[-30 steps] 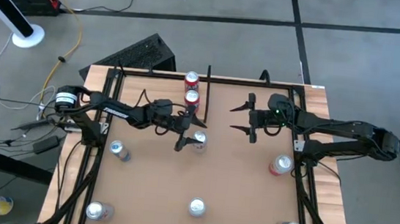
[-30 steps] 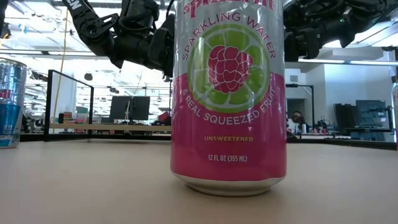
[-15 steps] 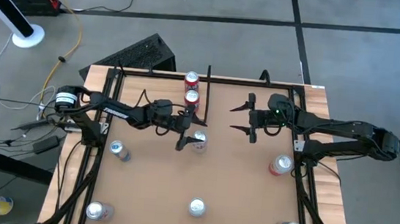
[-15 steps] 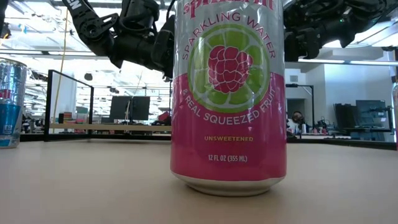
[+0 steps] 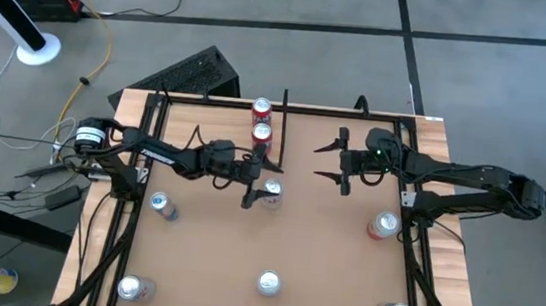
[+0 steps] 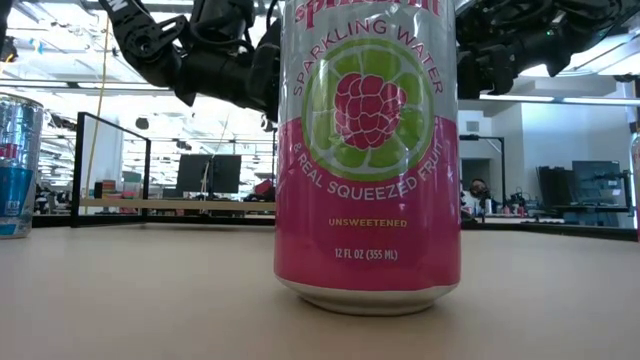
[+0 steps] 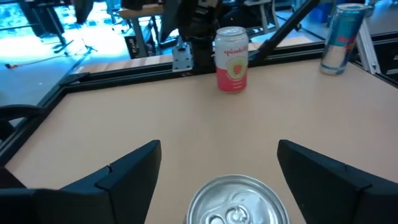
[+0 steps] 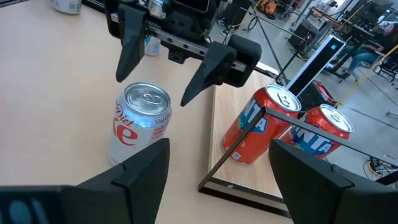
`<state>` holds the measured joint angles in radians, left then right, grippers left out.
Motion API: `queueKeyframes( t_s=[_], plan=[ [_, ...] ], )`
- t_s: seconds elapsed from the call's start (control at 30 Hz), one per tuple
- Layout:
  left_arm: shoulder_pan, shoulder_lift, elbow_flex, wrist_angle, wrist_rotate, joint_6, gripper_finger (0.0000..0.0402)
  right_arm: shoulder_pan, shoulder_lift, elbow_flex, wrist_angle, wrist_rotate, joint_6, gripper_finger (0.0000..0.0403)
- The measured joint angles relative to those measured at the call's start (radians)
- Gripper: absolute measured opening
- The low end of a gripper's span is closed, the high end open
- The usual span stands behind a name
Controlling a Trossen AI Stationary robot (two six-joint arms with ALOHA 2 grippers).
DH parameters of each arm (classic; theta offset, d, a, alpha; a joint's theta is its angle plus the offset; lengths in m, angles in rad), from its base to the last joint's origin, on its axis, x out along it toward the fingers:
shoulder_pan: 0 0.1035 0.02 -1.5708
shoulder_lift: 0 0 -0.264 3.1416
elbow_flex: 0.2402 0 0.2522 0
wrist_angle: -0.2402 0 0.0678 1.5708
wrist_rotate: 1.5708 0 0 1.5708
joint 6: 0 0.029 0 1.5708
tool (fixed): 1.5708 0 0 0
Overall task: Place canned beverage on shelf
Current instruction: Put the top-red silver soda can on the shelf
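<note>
Eased the left gripper's (image 5: 258,184) fingers a touch wider than a second before and nudged that arm very slightly; left everything else on the table as it was.

Found the silver can (image 5: 271,193) standing on the brown tabletop (image 5: 323,258) a little far of centre, not on the shelf (image 8: 249,177). Kept it upright, long axis vertical, lid and pull tab facing up, red lettering turned toward the right side. Straddled it with the left gripper, one dark finger (image 7: 127,171) to each side, jaws released, with bare table showing between each finger and the can; gripped nothing.

Noted the shelf just far of the can, its thin black rail running along the right edge. Counted two red cans (image 8: 258,127) upright on its pale planks, one behind the other toward the far edge, at the right end of the board.

Saw open tabletop to the near side and to the right of the silver can. Held the right gripper (image 5: 330,161) well apart on the right, above bare table, jaws spread and empty. Placed the other cans well clear: a pink can (image 6: 367,150) at the near edge, more toward the left and right rails.
</note>
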<state>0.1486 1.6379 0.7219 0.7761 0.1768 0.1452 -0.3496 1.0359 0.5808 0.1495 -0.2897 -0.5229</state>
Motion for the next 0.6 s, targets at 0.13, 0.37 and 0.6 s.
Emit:
queueKeyframes(
  t_s=[0.13,0.37,0.6],
  plan=[
    [-0.013,0.000,0.000,0.000,-0.066,0.000,0.0342,0.000,0.000,0.000,0.000,0.000,0.000,0.0297],
    [-0.025,0.000,0.000,0.001,-0.157,-0.008,0.0391,0.000,0.000,0.000,0.000,0.000,0.000,0.0297],
    [-0.025,0.000,0.000,-0.003,-0.122,-0.079,0.0399,0.000,0.000,0.000,-0.007,0.000,0.000,0.0297]
  ],
)
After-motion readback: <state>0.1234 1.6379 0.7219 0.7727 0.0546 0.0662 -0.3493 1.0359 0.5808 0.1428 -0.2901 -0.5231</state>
